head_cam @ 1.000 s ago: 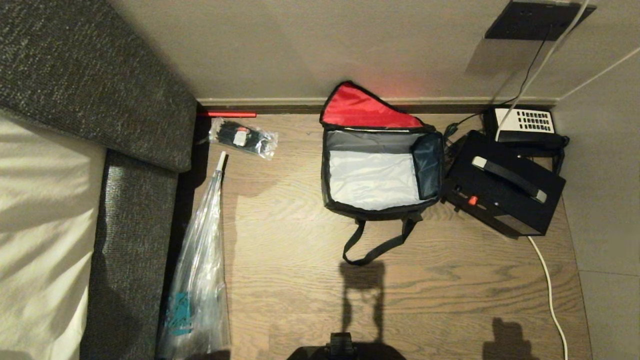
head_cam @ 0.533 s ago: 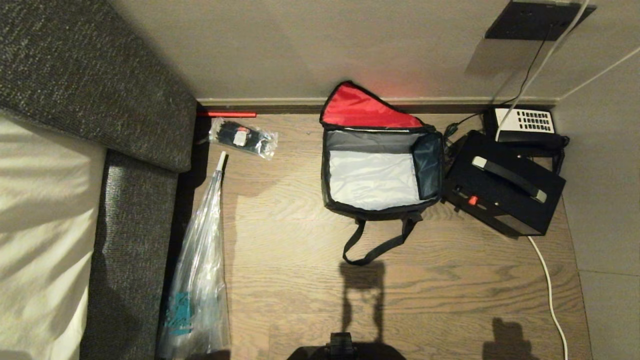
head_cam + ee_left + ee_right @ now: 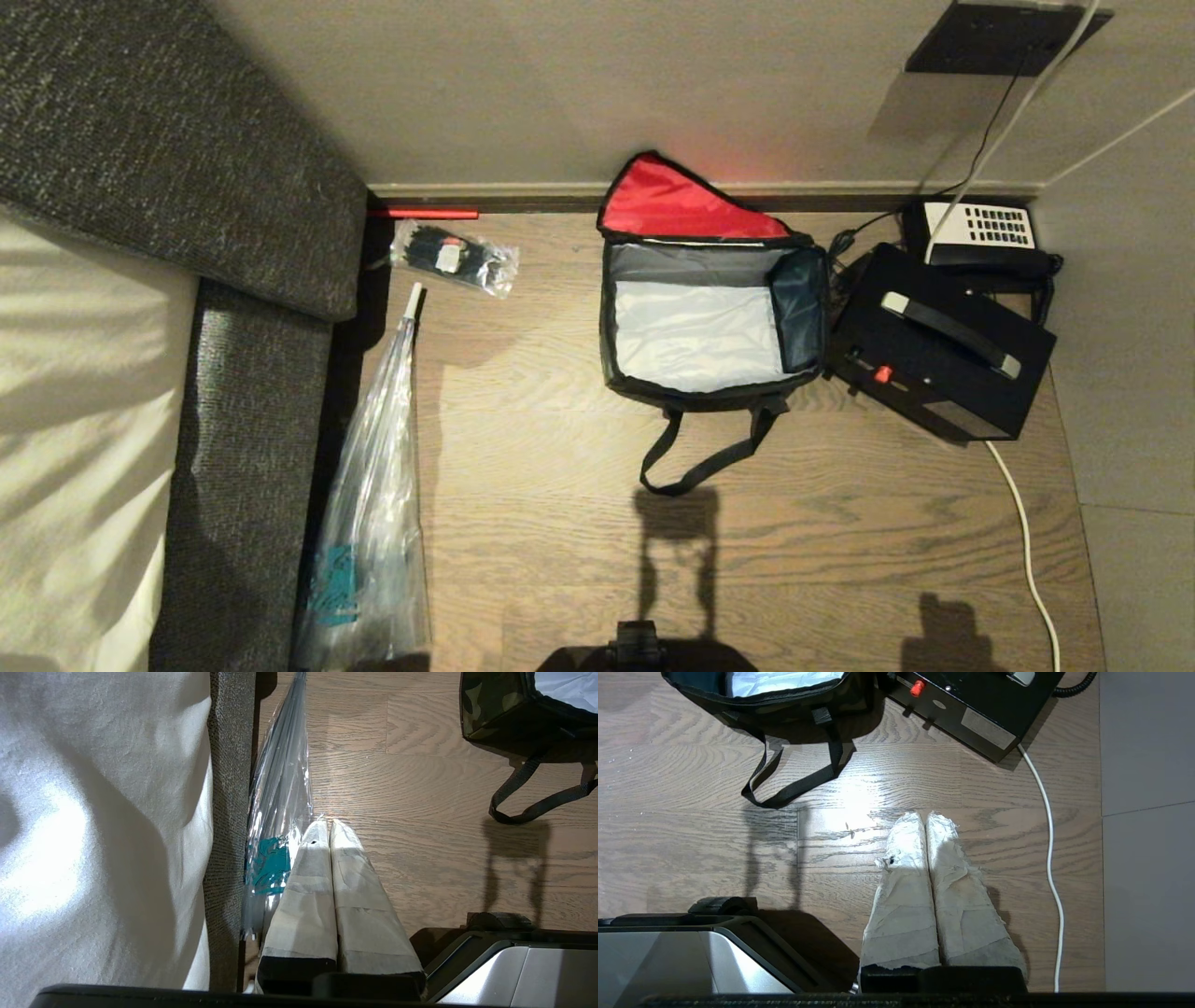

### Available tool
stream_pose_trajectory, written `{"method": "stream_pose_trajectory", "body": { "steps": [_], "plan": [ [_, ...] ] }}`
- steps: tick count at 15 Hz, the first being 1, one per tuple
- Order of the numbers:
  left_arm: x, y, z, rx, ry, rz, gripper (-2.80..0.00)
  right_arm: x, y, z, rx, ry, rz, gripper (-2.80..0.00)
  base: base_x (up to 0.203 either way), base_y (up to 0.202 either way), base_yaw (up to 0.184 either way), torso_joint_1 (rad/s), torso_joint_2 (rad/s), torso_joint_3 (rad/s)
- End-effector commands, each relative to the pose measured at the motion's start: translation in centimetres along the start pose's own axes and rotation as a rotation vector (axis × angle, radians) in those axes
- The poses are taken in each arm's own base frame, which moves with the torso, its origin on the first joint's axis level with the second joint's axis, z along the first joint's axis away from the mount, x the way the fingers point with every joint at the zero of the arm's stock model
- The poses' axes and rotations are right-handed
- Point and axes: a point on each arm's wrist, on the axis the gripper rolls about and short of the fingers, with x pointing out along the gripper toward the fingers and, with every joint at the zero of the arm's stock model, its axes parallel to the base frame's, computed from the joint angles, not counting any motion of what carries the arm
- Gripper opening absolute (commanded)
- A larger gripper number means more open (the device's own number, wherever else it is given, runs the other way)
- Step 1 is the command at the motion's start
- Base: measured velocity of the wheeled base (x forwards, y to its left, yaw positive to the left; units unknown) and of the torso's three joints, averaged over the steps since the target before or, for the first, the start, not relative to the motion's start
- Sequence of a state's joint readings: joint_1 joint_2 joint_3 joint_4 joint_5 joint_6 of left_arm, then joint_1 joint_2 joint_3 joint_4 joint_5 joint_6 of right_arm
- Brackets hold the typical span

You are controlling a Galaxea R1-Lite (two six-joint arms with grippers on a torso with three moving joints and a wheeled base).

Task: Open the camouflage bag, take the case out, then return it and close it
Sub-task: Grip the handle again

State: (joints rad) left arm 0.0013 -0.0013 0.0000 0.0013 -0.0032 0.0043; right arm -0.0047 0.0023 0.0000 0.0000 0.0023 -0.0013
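Camouflage bag on the wood floor against the far wall, lid thrown back so the red lining leans on the skirting; pale grey inside bare. One black strap handle trails toward the near side. Bag's long axis runs left–right, mouth facing up.

Case already out, lying flat just right of the bag and touching or almost touching its right wall. Its long axis is skewed, running from far-left to near-right, carry handle up, red dot at the near-left end. Telephone just beyond it.

Step in hand, by my reading: return the case. Best taken by the carry handle, lifted level, turned to line up with the bag, then lowered straight in (fit looks snug).

Left gripper and right gripper hang high near the base, jaws clenched on nothing.
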Motion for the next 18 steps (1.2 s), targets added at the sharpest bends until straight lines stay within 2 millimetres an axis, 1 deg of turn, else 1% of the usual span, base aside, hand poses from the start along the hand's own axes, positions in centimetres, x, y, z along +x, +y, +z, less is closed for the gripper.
{"method": "stream_pose_trajectory", "body": {
  "steps": [1,16,17,18],
  "plan": [
    [0.0,0.0,0.0,0.0,0.002,0.0,-2.8,0.0,0.0,0.0,-0.001,0.004,0.001,-2.8,0.0,0.0,0.0,0.0,0.0,0.0],
    [0.0,0.0,0.0,0.0,0.003,0.0,-2.8,0.0,0.0,0.0,-0.011,0.002,-0.001,-2.8,0.0,0.0,0.0,0.0,0.0,0.0],
    [0.0,0.0,-0.1,0.0,0.003,0.0,-2.8,-0.1,0.0,0.2,-0.009,0.001,-0.003,-2.8,0.0,0.0,0.0,0.0,0.0,0.0],
    [0.0,0.0,0.0,0.0,0.003,0.0,-2.8,-0.5,0.0,1.3,-0.008,-0.018,-0.003,-2.8,0.0,0.0,0.0,0.0,0.0,0.0]
  ]
}}
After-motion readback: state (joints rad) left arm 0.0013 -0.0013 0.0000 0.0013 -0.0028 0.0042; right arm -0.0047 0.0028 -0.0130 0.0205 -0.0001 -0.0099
